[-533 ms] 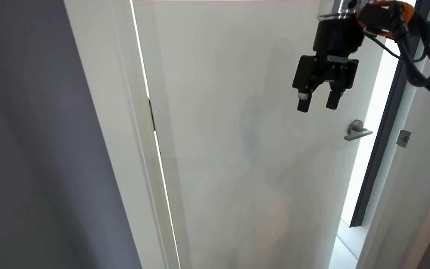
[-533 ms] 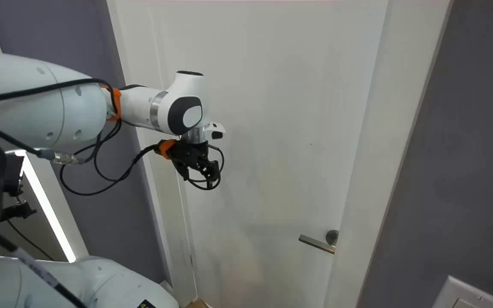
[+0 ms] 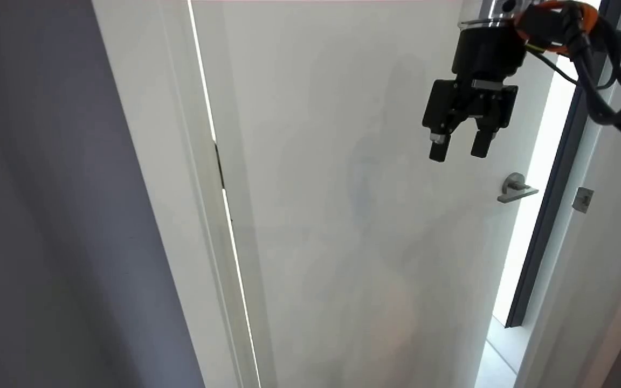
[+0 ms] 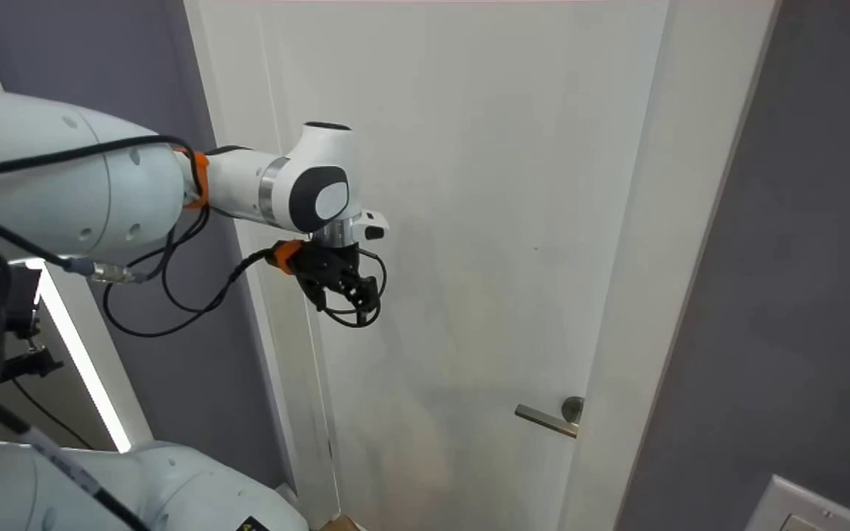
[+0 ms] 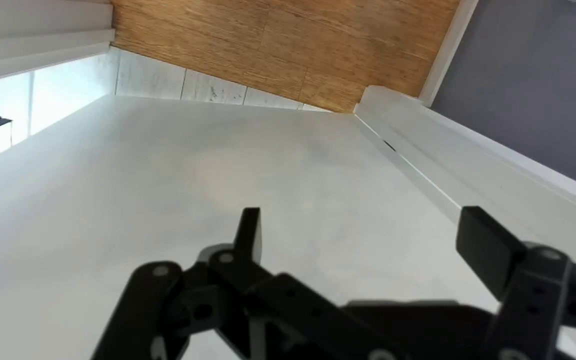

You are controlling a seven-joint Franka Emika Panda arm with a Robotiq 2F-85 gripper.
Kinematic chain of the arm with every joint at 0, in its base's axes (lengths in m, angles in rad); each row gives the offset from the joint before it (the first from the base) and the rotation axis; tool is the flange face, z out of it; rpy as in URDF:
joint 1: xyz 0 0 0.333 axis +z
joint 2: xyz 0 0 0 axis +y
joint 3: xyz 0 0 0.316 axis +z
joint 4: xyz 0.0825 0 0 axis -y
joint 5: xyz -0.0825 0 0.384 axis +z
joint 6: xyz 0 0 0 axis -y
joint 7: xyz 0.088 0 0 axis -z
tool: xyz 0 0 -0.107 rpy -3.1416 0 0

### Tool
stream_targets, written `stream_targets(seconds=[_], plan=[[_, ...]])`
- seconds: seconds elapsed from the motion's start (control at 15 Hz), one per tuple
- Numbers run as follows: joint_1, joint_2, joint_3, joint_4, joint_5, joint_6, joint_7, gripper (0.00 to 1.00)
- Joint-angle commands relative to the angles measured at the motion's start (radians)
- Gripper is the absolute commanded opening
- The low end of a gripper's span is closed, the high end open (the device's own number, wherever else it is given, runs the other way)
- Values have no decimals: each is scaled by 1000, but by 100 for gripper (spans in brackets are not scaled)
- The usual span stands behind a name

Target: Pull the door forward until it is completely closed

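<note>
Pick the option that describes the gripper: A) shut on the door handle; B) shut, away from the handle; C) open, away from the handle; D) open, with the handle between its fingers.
C, since the wrist view shows the gripper spread wide, and the handle stands apart from it in both exterior views.

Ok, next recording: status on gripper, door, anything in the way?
Gripper open, holding nothing, apart from the lever handle. Door ajar on its handle side, strike plate exposed. No obstruction spotted; swing path only partly in view.
</note>
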Motion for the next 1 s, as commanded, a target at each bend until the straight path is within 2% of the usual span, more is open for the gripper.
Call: stream_targets(seconds=[0.0, 0.2, 0.47, 0.93], plan=[[-5, 0, 4, 3, 2, -3, -2, 100], [-18, 16, 5, -2, -11, 2, 8, 100], [-107, 34, -24, -69, -50, 54, 82, 100], [-266, 21, -139, -255, -72, 314, 76, 100]])
